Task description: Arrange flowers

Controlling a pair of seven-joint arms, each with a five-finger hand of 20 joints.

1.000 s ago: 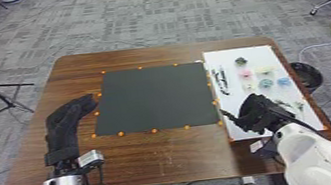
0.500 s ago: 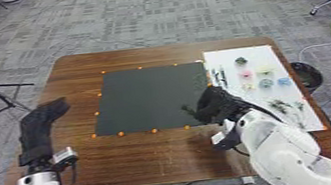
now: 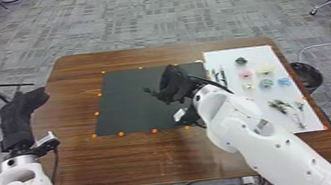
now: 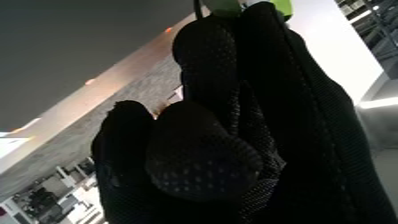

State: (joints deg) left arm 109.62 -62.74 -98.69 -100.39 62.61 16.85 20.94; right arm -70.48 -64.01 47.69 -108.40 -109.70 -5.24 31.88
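Above the black mat point(image 3: 128, 95), the robot's right hand point(image 3: 176, 85) pinches greenery point(image 4: 224, 6), which could land crooked if a loose grip lets it twist

That black-gloved right hand point(image 4: 311, 150) looms right up close, a dull green piece point(image 4: 226, 7) and a brighter green one point(image 4: 283, 6) by its far end. Over there, the dark mat point(image 4: 80, 45), orange-dotted brown table point(image 4: 114, 92) and grey carpet point(image 4: 133, 120).
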